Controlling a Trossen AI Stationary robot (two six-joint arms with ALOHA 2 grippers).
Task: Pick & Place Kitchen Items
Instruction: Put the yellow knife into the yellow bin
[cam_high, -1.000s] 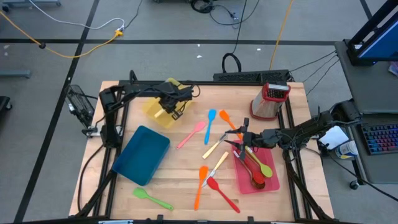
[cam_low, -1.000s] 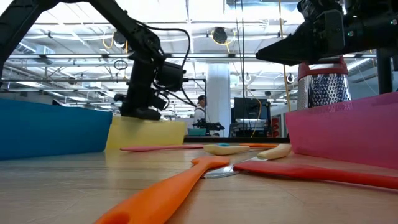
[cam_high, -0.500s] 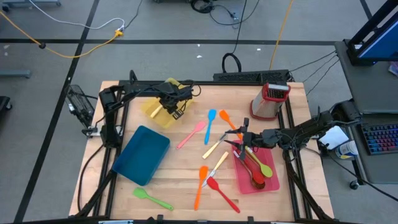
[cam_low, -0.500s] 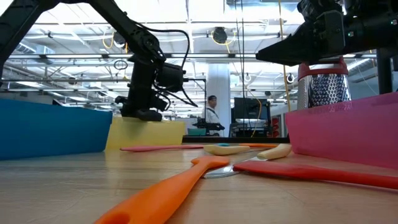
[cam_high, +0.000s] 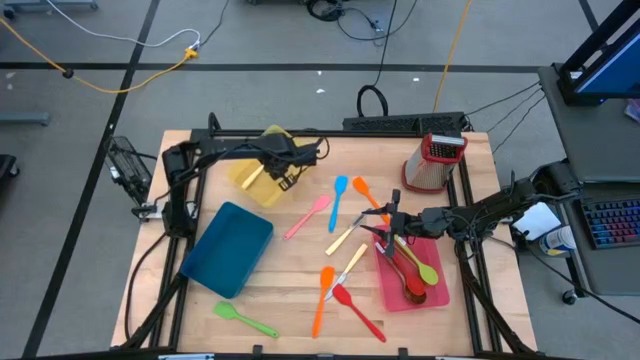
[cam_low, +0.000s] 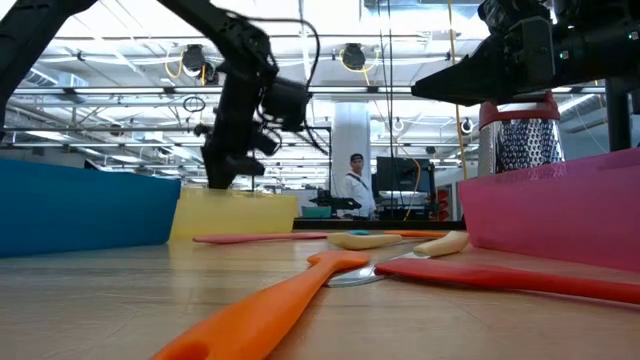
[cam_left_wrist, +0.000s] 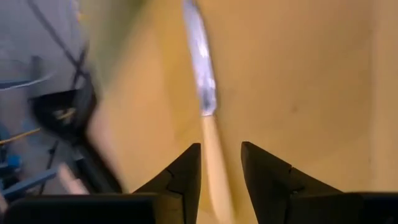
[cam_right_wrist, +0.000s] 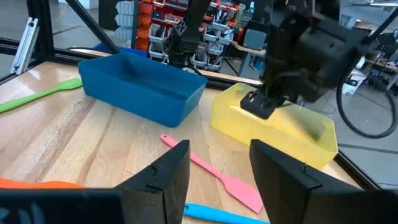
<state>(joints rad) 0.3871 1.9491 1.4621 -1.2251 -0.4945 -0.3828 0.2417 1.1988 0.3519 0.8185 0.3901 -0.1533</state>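
Cream-handled knife (cam_left_wrist: 211, 124) lies below open left jaws, in yellow tray (cam_left_wrist: 298, 81).

The high camera hangs far above and looks down at a slant, taking in the whole wooden table (cam_high: 300, 270) and the floor around it. The low camera sits at tabletop height and faces level across the boards toward the yellow tray (cam_low: 235, 217), with the room beyond. The left wrist camera is very close above that yellow tray (cam_left_wrist: 298, 74), looking down into it past its own two fingers (cam_left_wrist: 180, 177). The right wrist camera looks level across the table at the yellow tray (cam_right_wrist: 273, 127) from some way off. All four views share this tray (cam_high: 258, 180).
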